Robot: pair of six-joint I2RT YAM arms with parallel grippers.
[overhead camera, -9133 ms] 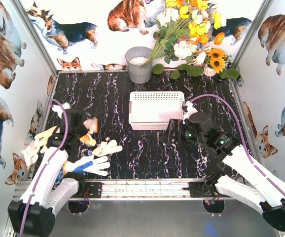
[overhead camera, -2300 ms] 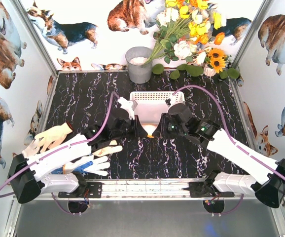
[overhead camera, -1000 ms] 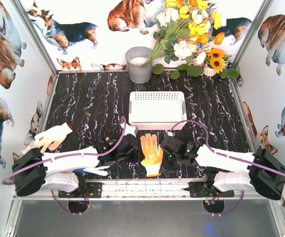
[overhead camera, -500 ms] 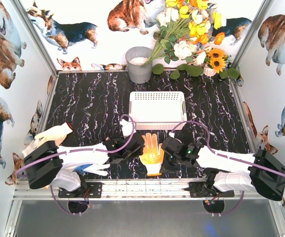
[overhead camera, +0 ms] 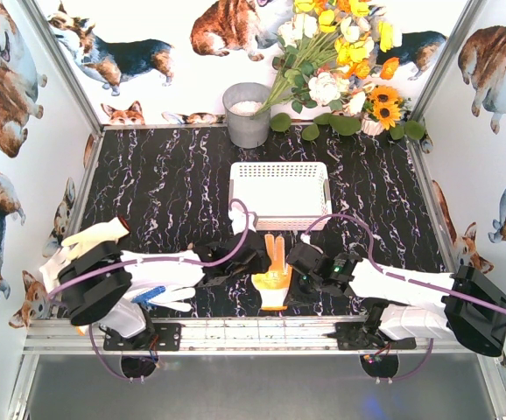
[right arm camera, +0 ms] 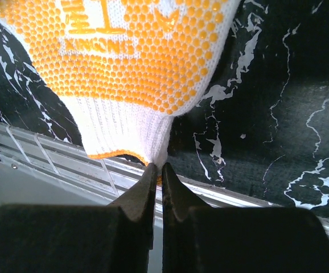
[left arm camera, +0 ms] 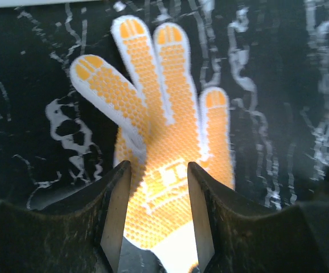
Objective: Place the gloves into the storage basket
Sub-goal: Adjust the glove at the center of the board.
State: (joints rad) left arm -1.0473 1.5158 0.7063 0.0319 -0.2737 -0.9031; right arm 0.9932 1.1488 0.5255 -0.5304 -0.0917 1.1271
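**Left arm closes in on a glove pinned by the right**

Top view: the orange-dotted cream knitted glove (overhead camera: 273,273) lies on the black marbled table (overhead camera: 165,192), at 6 o'clock of the white lattice plastic storage basket (overhead camera: 279,221) and outside it. The left gripper (overhead camera: 255,261) is at its 9 o'clock, and the glove's fingers have bunched. The right gripper (overhead camera: 295,276) sits at 4 o'clock.

Left wrist: jaws narrowly parted, straddling the palm, seemingly touching it.

Right wrist: jaws pinched on the cuff. A lift likely comes next.

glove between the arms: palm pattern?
The glove has dense orange dots on white knit, plus an orange logo; the right wrist view shows it best.
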